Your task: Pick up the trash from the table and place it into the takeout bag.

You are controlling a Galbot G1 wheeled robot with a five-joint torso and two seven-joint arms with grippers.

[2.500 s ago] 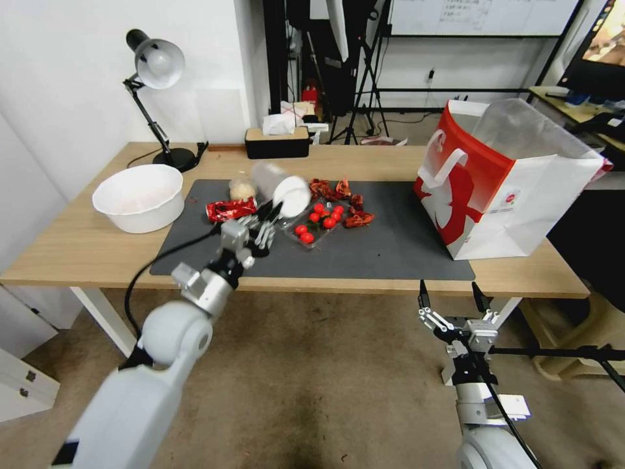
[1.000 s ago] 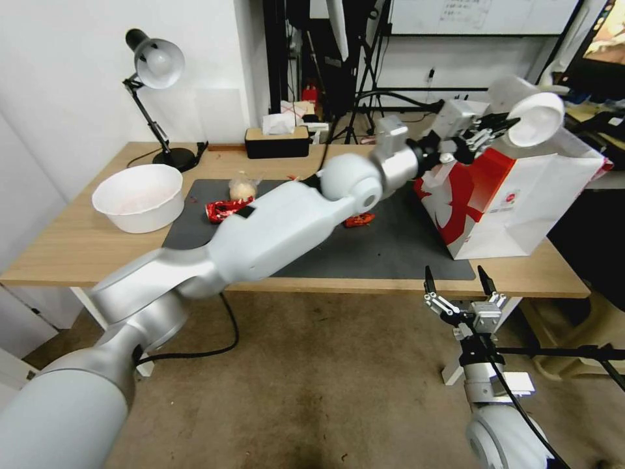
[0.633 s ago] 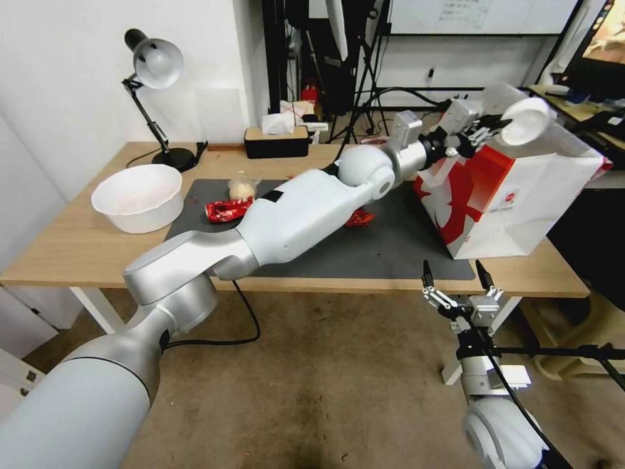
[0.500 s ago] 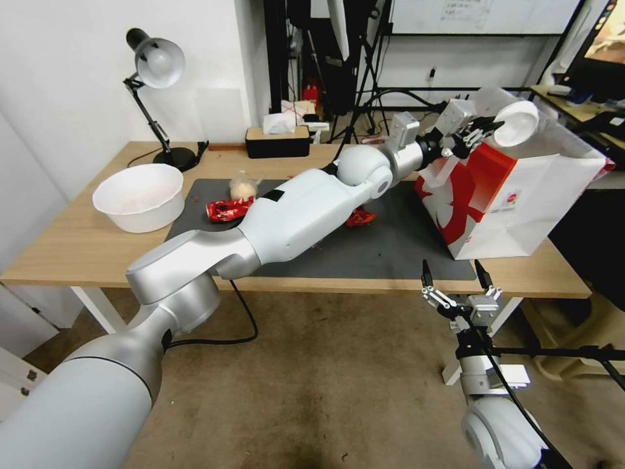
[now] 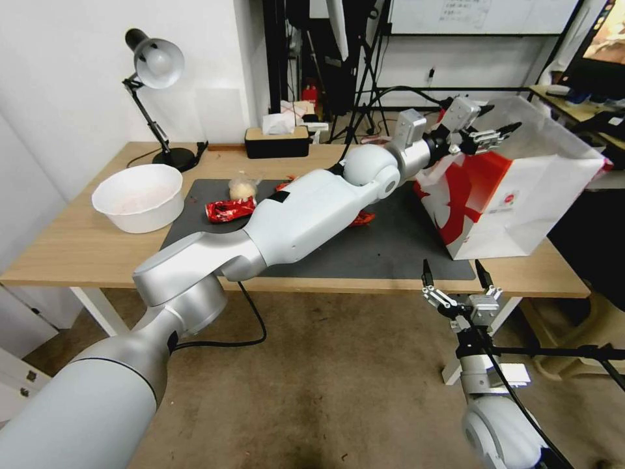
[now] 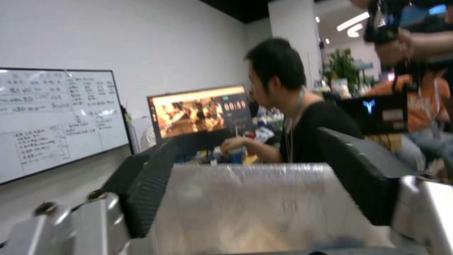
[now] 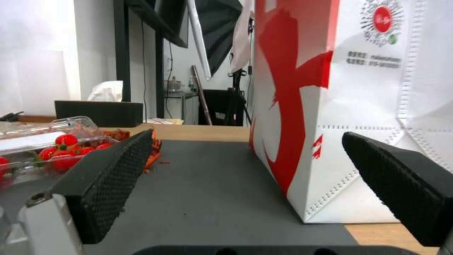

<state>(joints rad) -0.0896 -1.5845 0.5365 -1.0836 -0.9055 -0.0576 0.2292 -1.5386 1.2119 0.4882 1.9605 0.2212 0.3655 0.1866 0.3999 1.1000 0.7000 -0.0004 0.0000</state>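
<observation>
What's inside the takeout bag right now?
From the head view, the takeout bag shows just its clear liner at the open top. Its walls hide the contents. The open left gripper hovers empty above the opening.

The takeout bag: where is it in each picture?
Head view: takeout bag stands at the table's right end, left gripper open above it.
Left wrist view: its clear liner lies just beyond the fingers.
Right wrist view: its red-and-white wall stands on the dark grey mat.
Shared landmark: that mat, in head and right wrist views.
</observation>
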